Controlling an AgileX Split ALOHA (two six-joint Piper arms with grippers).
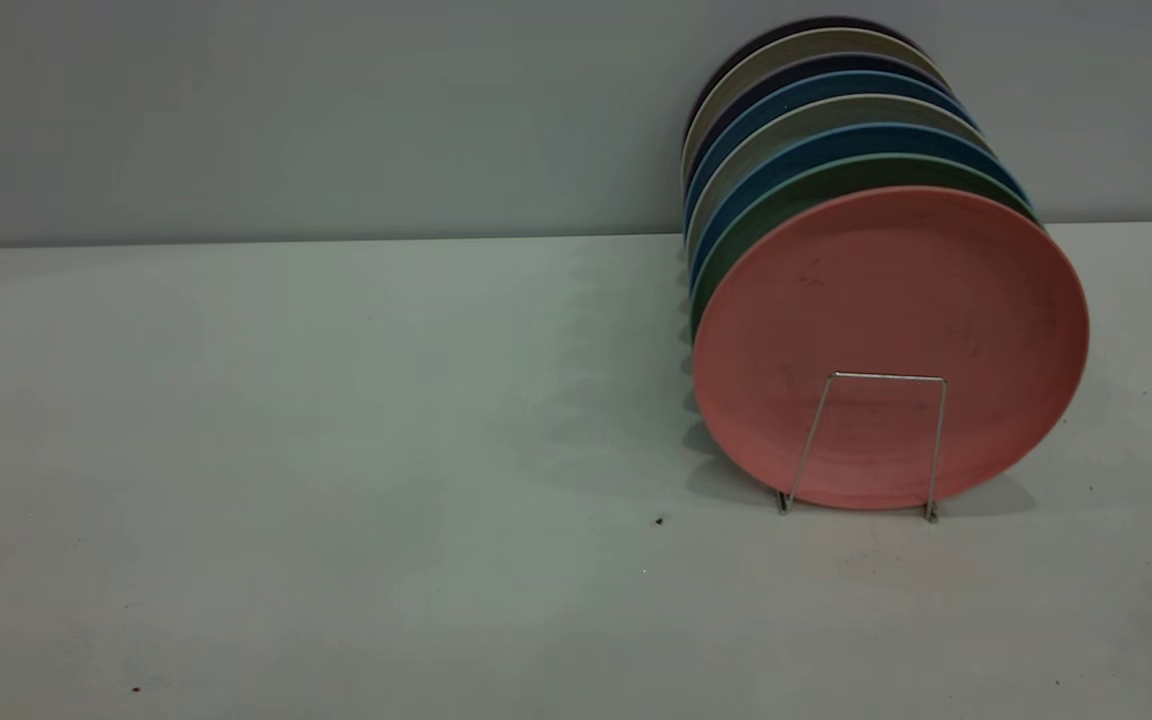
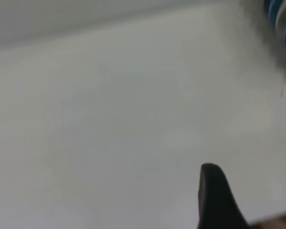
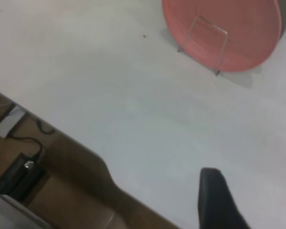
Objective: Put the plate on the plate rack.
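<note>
1. The bench [image 1: 336,450] is a pale, flat surface that fills most of the exterior view, with a plain wall behind it.
2. A row of upright plates [image 1: 816,130] stands at the right side of the bench, packed face to face, in blue, grey, green and dark tones.
3. The plate [image 1: 891,340], salmon-pink with faint dark scuffs, stands on edge at the front of that row, just in front of the green one.
4. The plate rack [image 1: 876,440] shows 1 thin silver wire loop in front of the plate's lower face, its 2 feet on the bench.
5. The right gripper [image 3: 250,200] hangs over the bench near its edge, well apart from the plate, fingers spread and released.
6. The left gripper [image 2: 250,200] hangs over bare bench, fingers likewise apart, grasping nothing.
</note>
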